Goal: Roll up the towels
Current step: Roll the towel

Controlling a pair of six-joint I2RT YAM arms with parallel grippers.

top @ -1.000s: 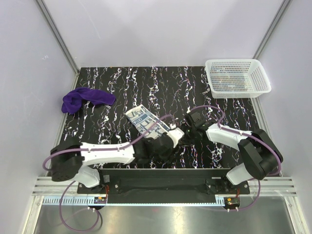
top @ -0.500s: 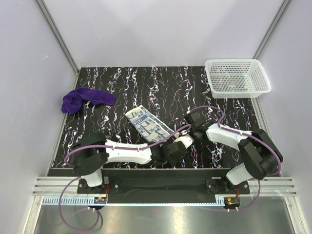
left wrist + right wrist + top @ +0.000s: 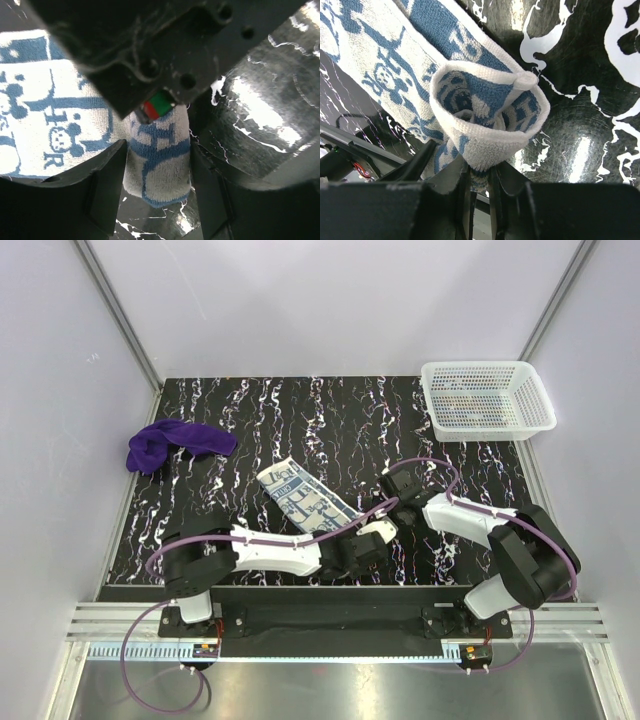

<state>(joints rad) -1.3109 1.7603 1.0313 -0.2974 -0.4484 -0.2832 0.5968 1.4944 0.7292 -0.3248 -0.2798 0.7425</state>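
Surface [image 3: 300, 410]: black, white-veined.
Basket [image 3: 492, 428]: white mesh, at the far right corner.
Patterned towel [image 3: 300, 496]: white with blue print, mid-surface, far end flat, near end curled into a roll.
Purple towel [image 3: 175, 443]: bunched at the far left, well apart from the arms.
Left fingers [image 3: 107, 195]: clasping the sides of the roll.
Right fingers [image 3: 457, 195]: pinched on the roll's lower edge.

The purple towel [image 3: 178, 443] lies crumpled at the left of the top view. The blue-printed white towel [image 3: 300, 495] lies at centre, its lower-right end curled into 1 roll.
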